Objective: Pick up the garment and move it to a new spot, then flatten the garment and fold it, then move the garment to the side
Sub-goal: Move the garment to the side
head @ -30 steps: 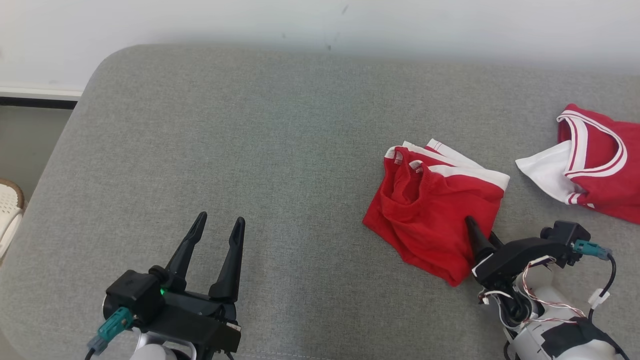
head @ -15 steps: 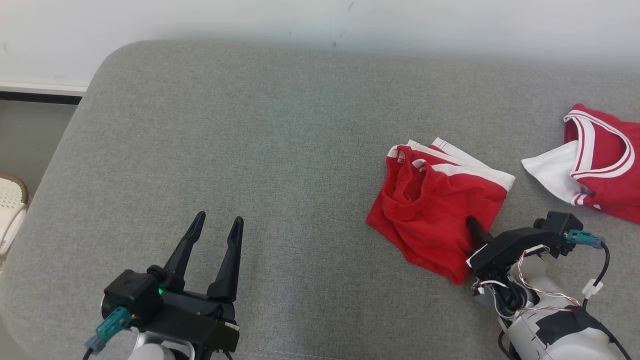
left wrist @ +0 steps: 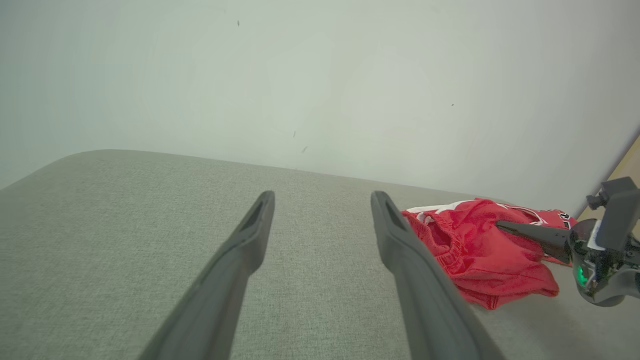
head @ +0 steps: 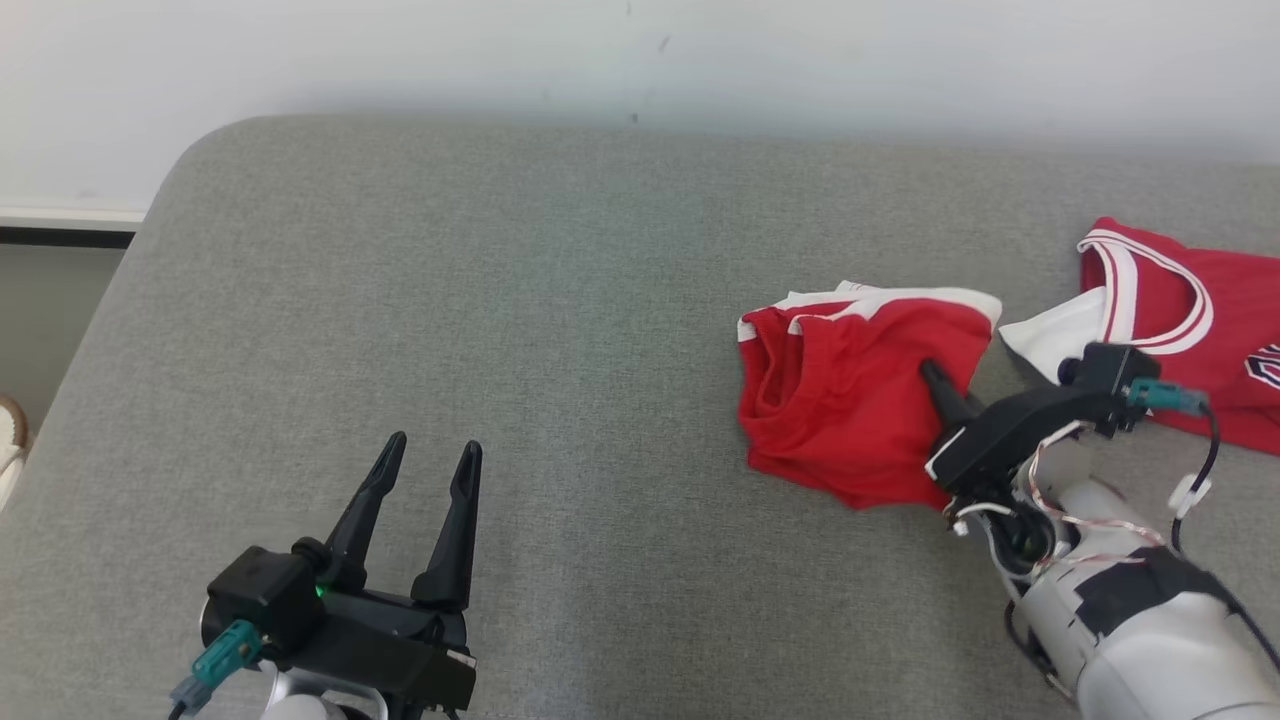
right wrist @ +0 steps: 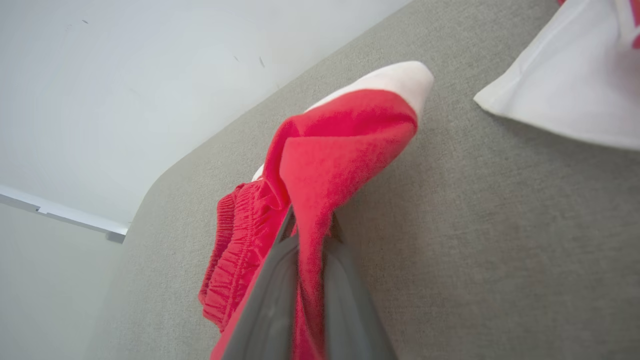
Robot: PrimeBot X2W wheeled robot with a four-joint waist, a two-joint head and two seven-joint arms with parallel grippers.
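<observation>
Our right hand [head: 932, 375] is clamped on a fold of the red shorts [head: 830, 420], toward the grey cushion's [head: 550, 300] right side, just beside a red-white jersey [head: 1240, 320]; left hand [head: 433, 447] spread, empty. We'd lift high & slow so the hem clears w/o dragging the jersey

Setting: we log this as a domestic-style room. Evidence: a broad grey upholstered surface [head: 500, 300] with a rounded corner, possibly a mattress or a sofa seat. A plain white wall [head: 400, 50] with a few small scuffs stands directly behind it. A white skirting strip [head: 60, 215] runs at the left. Red shorts [head: 840, 420] and a red-and-white jersey [head: 1220, 300] lie on the fabric.
</observation>
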